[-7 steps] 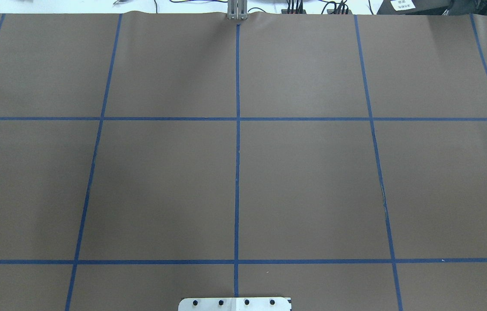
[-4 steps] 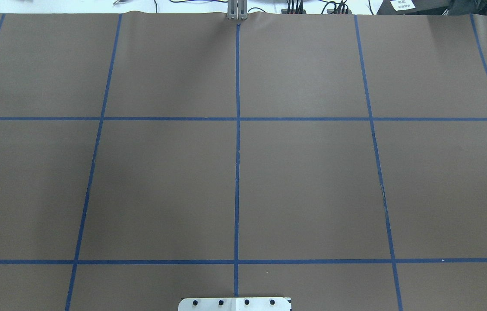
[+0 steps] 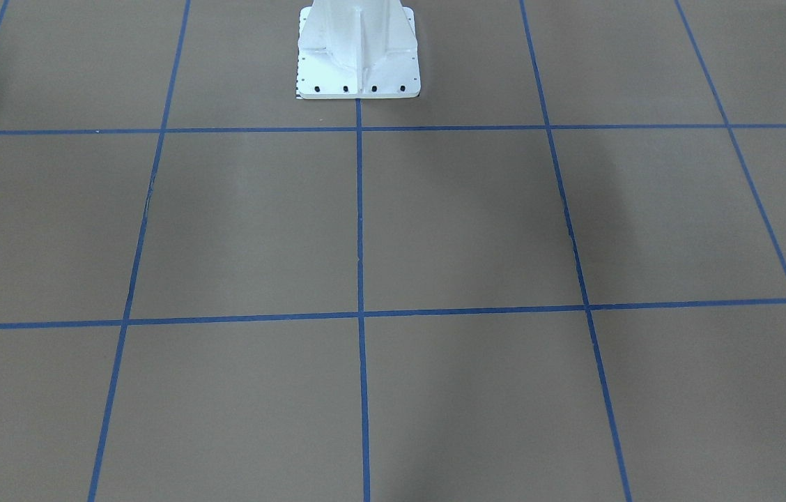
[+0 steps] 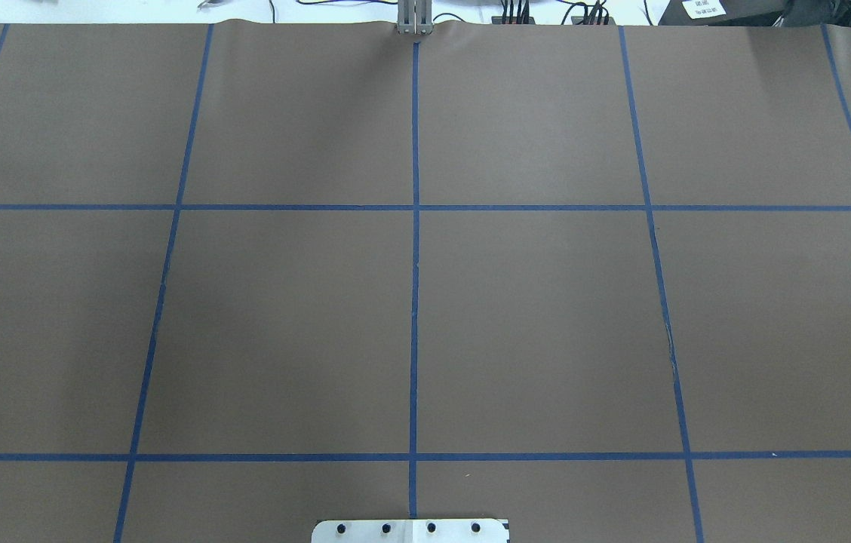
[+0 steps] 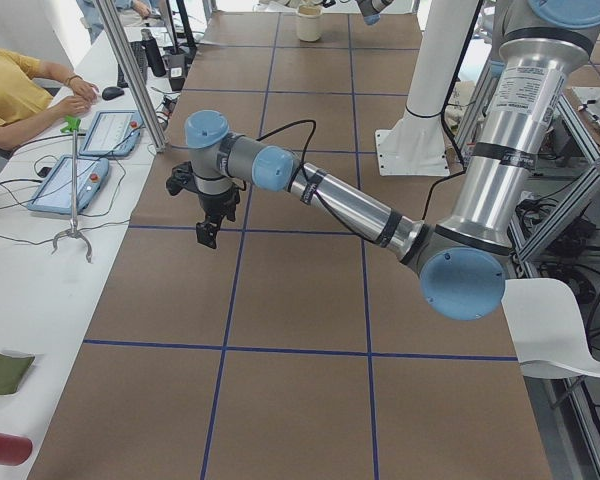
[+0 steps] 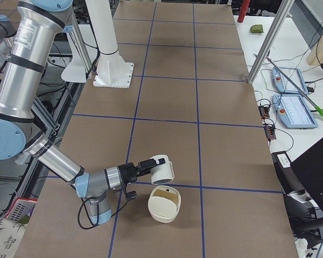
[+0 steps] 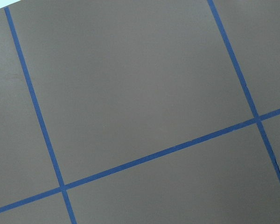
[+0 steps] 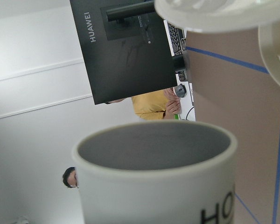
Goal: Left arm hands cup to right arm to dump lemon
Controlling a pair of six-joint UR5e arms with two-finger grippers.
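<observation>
apparently the handover is done: the right arm (image 6: 59, 160) is carrying the cup (image 6: 162, 169), tipped and empty, above a white bowl (image 6: 162, 216) at the right, where the lemon (image 6: 164, 193) is probably lying; its fingers (image 6: 146, 163) are clamping it.

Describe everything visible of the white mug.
The mug is white glazed ceramic, with a loop handle, a pale grey inside and dark lettering beginning "HO". It is tipped on its side at the end of the right arm, close by a white bowl but apart from it. What shows of its inside is empty.
</observation>
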